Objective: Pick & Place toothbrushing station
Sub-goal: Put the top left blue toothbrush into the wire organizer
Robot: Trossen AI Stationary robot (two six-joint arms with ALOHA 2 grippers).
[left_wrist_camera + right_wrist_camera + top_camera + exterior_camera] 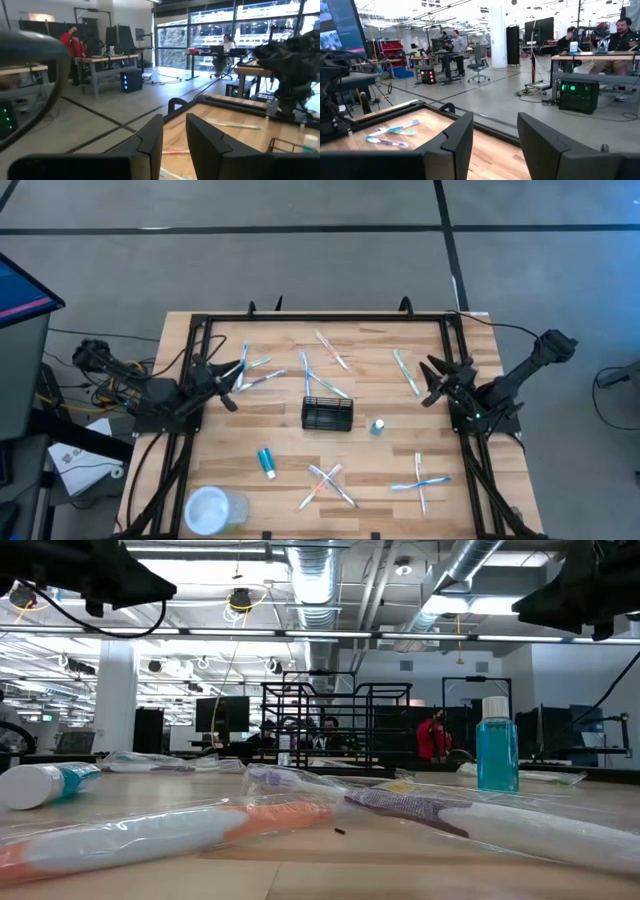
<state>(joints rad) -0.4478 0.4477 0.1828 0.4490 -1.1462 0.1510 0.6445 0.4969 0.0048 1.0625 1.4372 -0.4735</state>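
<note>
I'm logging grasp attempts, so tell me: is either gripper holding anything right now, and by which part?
Nothing is held. The left gripper and the right gripper both stand open with empty gaps, at the table's sides, away from the black mesh caddy.

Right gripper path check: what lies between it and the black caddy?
High view: a small blue bottle stands between the right gripper and the caddy.

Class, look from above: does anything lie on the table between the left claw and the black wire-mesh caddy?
Yes. A few wrapped toothbrushes lie just beside the left claw, toward the caddy; two more crossed toothbrushes sit at the caddy's far side.
</note>
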